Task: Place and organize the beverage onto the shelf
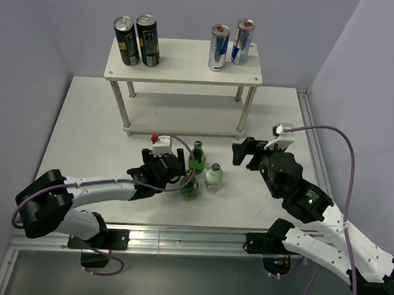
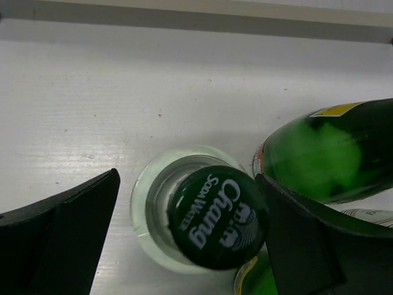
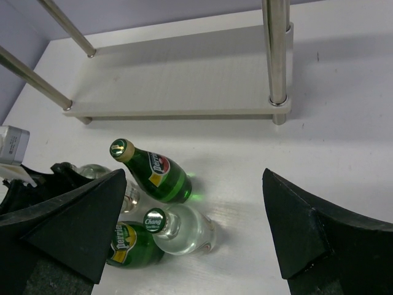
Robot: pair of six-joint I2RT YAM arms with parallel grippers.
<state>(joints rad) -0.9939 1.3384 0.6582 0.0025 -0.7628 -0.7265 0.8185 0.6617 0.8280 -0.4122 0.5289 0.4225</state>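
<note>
Spread either side of the green-capped soda bottle (image 2: 147,206) on the bench (image 2: 92,92), the left gripper (image 2: 187,184) — one finger (image 2: 307,239) crowding the cap (image 2: 218,215) — should centre itself and sink lower before closing, the shelf (image 1: 182,61) waiting at upper centre of the overhead frame.

Left fingers (image 2: 55,239) and right fingers (image 3: 319,239) spread wide.

Plain pale lavender walls (image 1: 192,7) box in the flat white tabletop (image 1: 91,134) on the far, left and right edges. A silver aluminium rail (image 1: 178,243) runs along the near edge, light's soft and even.
</note>
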